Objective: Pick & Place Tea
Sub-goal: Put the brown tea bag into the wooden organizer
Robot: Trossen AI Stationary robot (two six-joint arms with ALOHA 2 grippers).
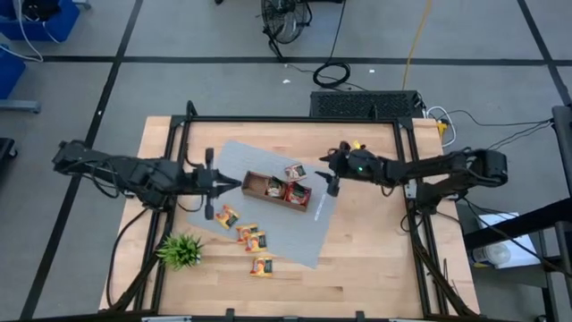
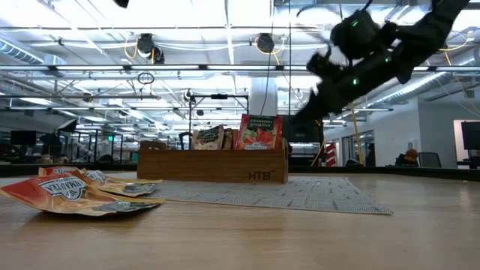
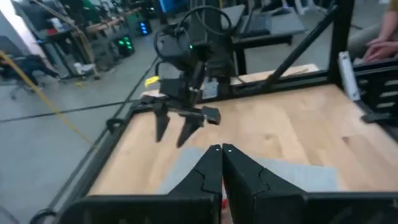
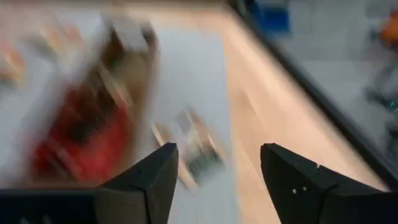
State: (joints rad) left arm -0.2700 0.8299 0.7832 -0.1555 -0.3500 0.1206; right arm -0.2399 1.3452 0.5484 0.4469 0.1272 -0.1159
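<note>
The brown wooden tray (image 1: 254, 184) lies on a grey mat (image 1: 295, 228). Tea sachets stand in it (image 2: 259, 133), red ones at its right end (image 1: 298, 195). One sachet (image 1: 295, 170) lies flat on the mat just beyond the tray, also in the right wrist view (image 4: 198, 148). Several loose sachets (image 1: 247, 234) lie on the mat's near part. My left gripper (image 1: 236, 183) is shut at the tray's left end, above it, with nothing seen between its fingers (image 3: 221, 151). My right gripper (image 1: 329, 176) hovers open past the tray's right end (image 4: 217, 171).
A small green plant (image 1: 181, 250) stands at the near left, beside the mat. A black frame (image 1: 407, 179) borders the table top at left, right and far side. Bare wood (image 1: 375, 259) lies right of the mat. A person's hand (image 3: 379, 46) shows beyond the table.
</note>
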